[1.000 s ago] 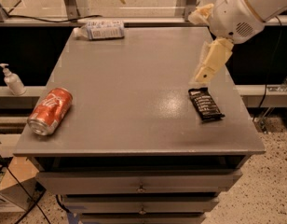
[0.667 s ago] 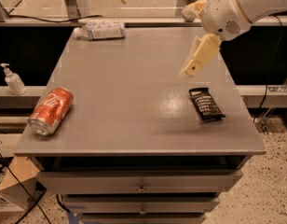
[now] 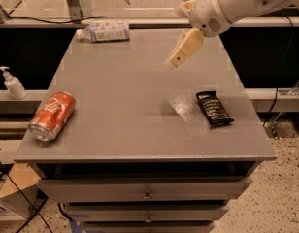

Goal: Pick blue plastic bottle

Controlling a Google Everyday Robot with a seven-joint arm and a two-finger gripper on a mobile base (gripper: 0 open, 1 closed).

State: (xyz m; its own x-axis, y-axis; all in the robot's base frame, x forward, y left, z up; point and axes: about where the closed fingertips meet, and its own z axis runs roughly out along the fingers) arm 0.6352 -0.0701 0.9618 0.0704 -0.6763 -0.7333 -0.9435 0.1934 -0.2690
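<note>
Pale-blue-labelled, the blue plastic bottle (image 3: 105,32) lies sideways at the far edge of the table (image 3: 120,110); the gripper (image 3: 181,52), fully open, hovers well apart and should close across its width.

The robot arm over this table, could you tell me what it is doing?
The robot's hand hovers above the right side of the table. The blue plastic bottle it is meant to pick lies on its side at the far left corner, untouched, apart from the hand. A red soda can and a dark snack bar lie nearer.
</note>
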